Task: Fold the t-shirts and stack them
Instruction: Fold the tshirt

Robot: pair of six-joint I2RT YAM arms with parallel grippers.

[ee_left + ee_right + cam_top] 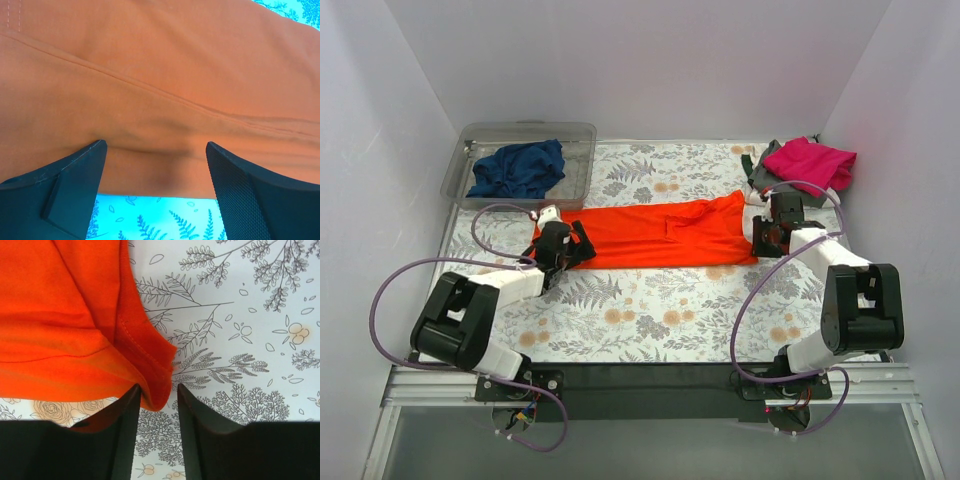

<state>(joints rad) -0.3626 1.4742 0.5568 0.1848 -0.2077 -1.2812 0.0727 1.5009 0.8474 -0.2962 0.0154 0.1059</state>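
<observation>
The orange-red t-shirt (660,235) lies as a long flat strip across the middle of the table. My left gripper (570,246) stands open at its left end, jaws wide over the shirt's near edge (150,75), nothing pinched between them (156,150). My right gripper (757,232) is at the shirt's right end. Its jaws (158,390) are narrowly apart, with the shirt's hemmed corner (150,365) lying loose between the tips, touching one finger and clear of the other. A navy t-shirt (520,170) is bunched in the tub. The magenta-pink t-shirt (810,162) lies on a grey one (758,172) at the back right.
The clear plastic tub (578,130) stands at the back left. A floral cloth (660,310) covers the table. White walls close in the left, back and right sides. The arm bases sit on the black rail (650,378) at the near edge.
</observation>
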